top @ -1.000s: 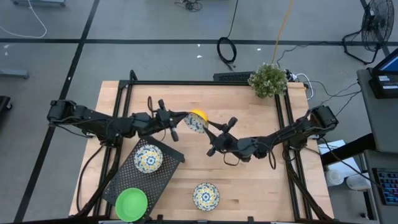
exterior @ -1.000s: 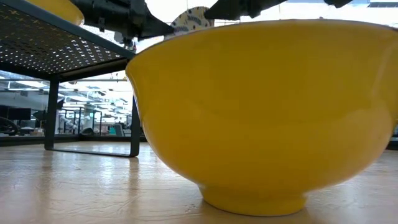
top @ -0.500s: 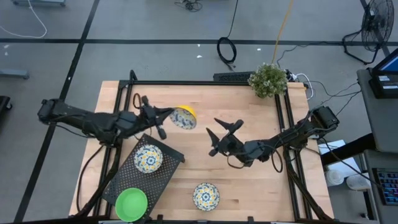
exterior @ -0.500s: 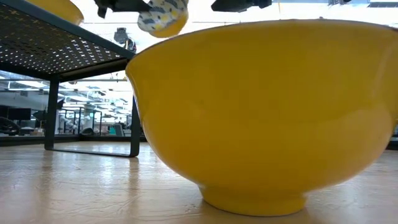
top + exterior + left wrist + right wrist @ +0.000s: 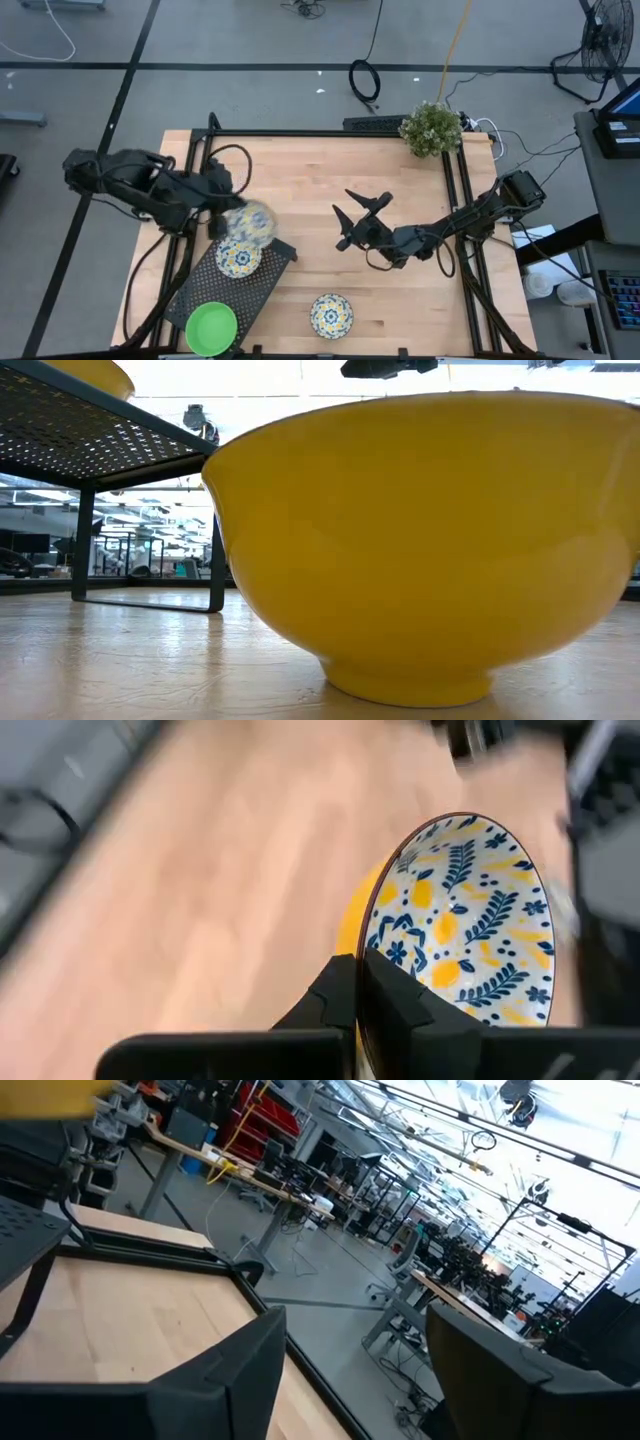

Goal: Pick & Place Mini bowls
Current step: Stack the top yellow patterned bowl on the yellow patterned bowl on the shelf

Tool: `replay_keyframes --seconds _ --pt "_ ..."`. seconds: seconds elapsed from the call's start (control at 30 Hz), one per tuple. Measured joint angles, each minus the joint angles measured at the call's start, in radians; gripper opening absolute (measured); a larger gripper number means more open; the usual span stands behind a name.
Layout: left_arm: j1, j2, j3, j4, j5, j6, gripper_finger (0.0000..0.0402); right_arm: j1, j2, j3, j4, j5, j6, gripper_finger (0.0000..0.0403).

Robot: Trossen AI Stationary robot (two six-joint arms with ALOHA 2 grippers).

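From above, a small floral bowl with a yellow outside (image 5: 252,220) is being held by the left gripper (image 5: 228,212) over the upper edge of the black perforated mesh tray (image 5: 262,288), its outline smeared. A second blue-and-yellow patterned bowl (image 5: 239,256) is sitting on that tray just beneath it, and a plain bright green plastic bowl (image 5: 211,328) is resting at the tray's lower end. A third patterned bowl (image 5: 331,315) is lying on the light wooden table (image 5: 400,300), well apart from the tray. The right gripper (image 5: 358,220) is being held over the middle of the table with its two dark fingers spread wide and nothing between them. A small leafy potted plant (image 5: 431,128) is standing at the table's far edge.

From table height, the picture is being filled by the yellow outside of a bowl (image 5: 420,540) standing upright on the wood right in front of the lens. The mesh tray (image 5: 90,435) is being seen from beneath, raised on dark legs, and a dark piece of an arm (image 5: 385,367) is showing along the top edge.

Through the left wrist camera, the carried bowl (image 5: 470,920) is being gripped by its rim, tilted on edge, so that its white inside with blue leaves and yellow lemons is facing the lens; the left gripper's fingers (image 5: 385,1010) are clenched on that rim.

Through the right wrist camera, the right gripper's fingers (image 5: 215,1380) are standing wide apart and released, with only table edge and workshop behind them.
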Motion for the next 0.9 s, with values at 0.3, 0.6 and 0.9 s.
replay_keyframes --seconds 0.3,0.6,0.9 --pt "-0.02 0.053 0.098 -0.309 0.294 0.007 0.0006 0.0 0.0 0.0 0.0 0.036 0.0 0.0222" --pt "-0.019 0.051 0.088 -0.285 0.287 0.029 0.0006 0.0 0.0 0.0 0.0 0.043 -0.001 0.0217" --pt "-0.018 0.052 -0.042 -0.207 0.307 0.027 0.0006 0.0 0.0 0.001 0.003 0.043 -0.005 0.0216"
